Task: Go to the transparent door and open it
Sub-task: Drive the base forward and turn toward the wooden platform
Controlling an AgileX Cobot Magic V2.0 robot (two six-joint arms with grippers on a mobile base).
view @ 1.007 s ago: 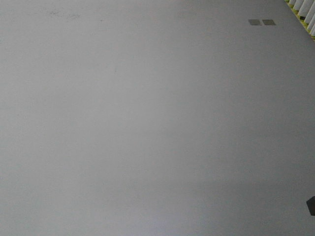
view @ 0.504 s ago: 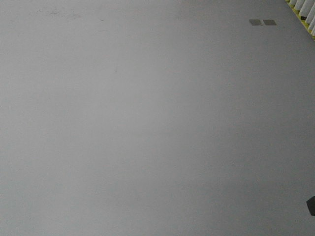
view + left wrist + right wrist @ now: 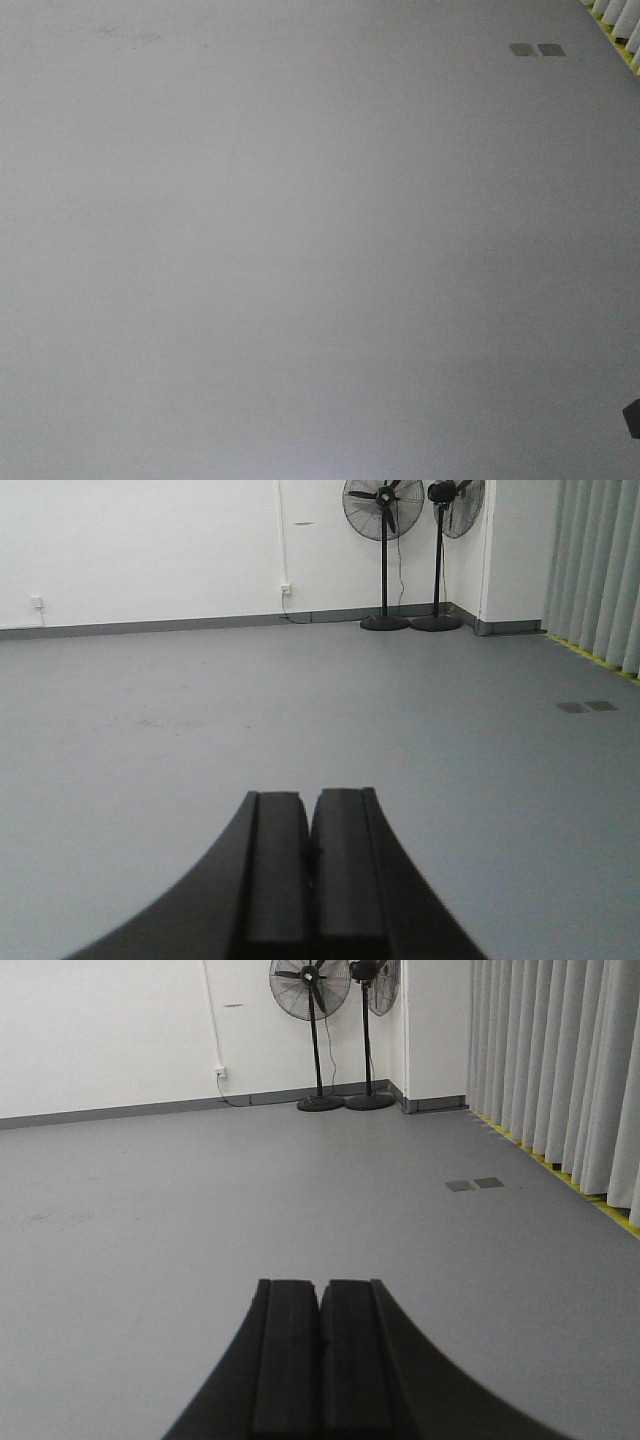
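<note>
The transparent door is out of view in every frame. My left gripper [image 3: 311, 798] is shut and empty, its two black pads pressed together over bare grey floor. My right gripper [image 3: 321, 1285] is also shut and empty, pointing across the same floor. Neither gripper shows in the front view, which looks down at grey floor [image 3: 300, 250] only.
Two black pedestal fans [image 3: 385, 550] [image 3: 318, 1030] stand at the far white wall near a corner. Grey vertical curtains [image 3: 560, 1060] [image 3: 600, 570] with a yellow floor strip [image 3: 600, 1210] run along the right. Two dark floor plates [image 3: 537, 49] [image 3: 474, 1184] [image 3: 587, 706] lie ahead right.
The floor plates have shifted slightly down and right in the front view; the base is moving slowly. Grippers are unchanged.
</note>
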